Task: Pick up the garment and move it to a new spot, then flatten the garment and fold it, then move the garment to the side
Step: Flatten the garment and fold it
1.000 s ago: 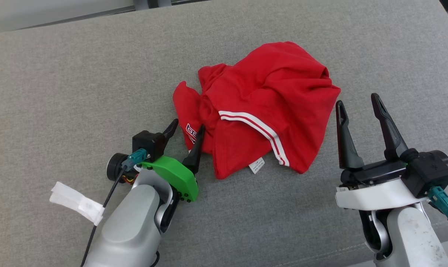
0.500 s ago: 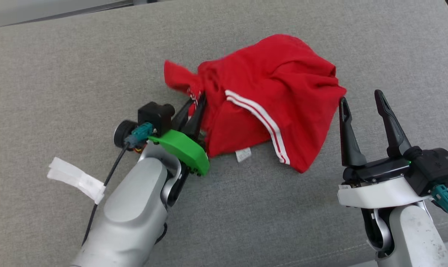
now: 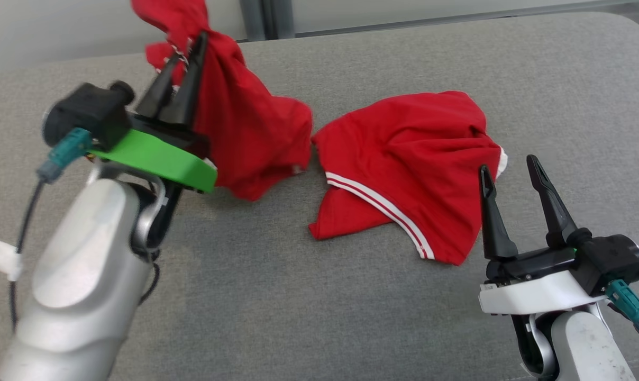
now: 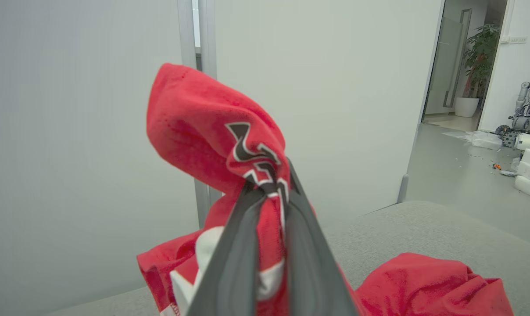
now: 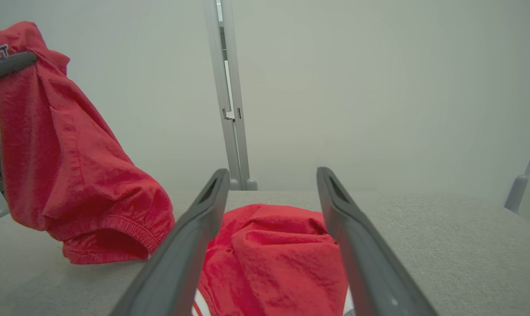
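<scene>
Grey cushion [image 3: 298,296] is carrying one red garment [image 3: 404,159], & I'm holding another up w/ the left hand [image 3: 191,45], which is pinching a printed corner [image 4: 252,149] tight. To do this well, I'm thinking: be keeping the held garment clear of the cushion, going slow so the thin pinch isn't slipping, then carrying across. Rel. to hands: the other red garment is lying crumpled mid-cushion, its near edge just in front of the right hand [image 3: 507,163], which is hanging open, empty; lifted garment is draping down from that pinch.
</scene>
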Controlling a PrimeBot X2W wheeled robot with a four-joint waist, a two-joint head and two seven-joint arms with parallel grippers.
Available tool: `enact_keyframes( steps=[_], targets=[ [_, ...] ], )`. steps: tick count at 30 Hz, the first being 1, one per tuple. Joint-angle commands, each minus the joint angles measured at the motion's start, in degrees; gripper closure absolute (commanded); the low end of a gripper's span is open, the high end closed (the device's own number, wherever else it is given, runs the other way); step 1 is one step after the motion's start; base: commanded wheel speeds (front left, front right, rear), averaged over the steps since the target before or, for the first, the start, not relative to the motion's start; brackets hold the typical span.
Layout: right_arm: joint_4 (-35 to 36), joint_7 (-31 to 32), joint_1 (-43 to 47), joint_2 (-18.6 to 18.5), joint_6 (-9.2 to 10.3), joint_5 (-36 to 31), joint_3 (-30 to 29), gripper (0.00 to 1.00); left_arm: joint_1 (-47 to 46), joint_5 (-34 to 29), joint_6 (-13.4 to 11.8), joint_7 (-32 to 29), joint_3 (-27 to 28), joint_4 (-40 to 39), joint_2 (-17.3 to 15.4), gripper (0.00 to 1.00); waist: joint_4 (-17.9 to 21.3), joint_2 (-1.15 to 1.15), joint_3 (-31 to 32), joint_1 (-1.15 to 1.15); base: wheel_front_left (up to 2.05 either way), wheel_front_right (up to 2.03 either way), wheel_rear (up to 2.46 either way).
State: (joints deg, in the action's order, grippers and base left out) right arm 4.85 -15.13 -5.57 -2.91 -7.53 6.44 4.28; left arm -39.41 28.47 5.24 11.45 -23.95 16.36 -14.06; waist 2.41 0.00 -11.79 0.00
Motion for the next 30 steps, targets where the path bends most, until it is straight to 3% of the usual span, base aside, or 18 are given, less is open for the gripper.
enact_keyframes(
  steps=[1,8,15,24,30],
  targets=[
    [0.03,-0.03,0.69,-0.01,0.08,-0.25,-0.03,0.0,-1.26,0.21,-0.7,-0.9,1.39,-1.5,-2.22,1.0,-2.7,0.0,1.17,0.0,0.0,0.0,0.0],
    [0.53,-0.03,1.54,-1.35,0.08,-1.05,-1.0,0.0,-2.7,-0.62,-3.79,-4.95,7.96,-6.99,-12.22,1.0,-7.11,0.0,-0.06,0.0,0.0,0.0,0.0],
    [1.51,-0.03,0.41,-3.64,0.08,-1.3,-0.75,0.0,-1.19,1.61,-5.35,-5.06,14.3,-4.65,-18.49,1.0,-11.94,0.0,-2.5,0.0,0.0,0.0,0.0],
    [1.75,-0.03,0.12,-5.75,0.08,-1.23,0.35,0.0,0.79,1.71,-7.84,-0.56,18.16,3.35,-19.96,1.0,-15.92,0.0,-4.68,0.0,0.0,0.0,0.0],
    [2.17,-0.03,-0.66,-7.08,0.08,-1.54,0.72,0.0,1.51,3.48,-7.22,1.2,17.86,12.85,-16.34,1.0,-17.04,0.0,-6.89,0.0,0.0,0.0,0.0]
  ],
)
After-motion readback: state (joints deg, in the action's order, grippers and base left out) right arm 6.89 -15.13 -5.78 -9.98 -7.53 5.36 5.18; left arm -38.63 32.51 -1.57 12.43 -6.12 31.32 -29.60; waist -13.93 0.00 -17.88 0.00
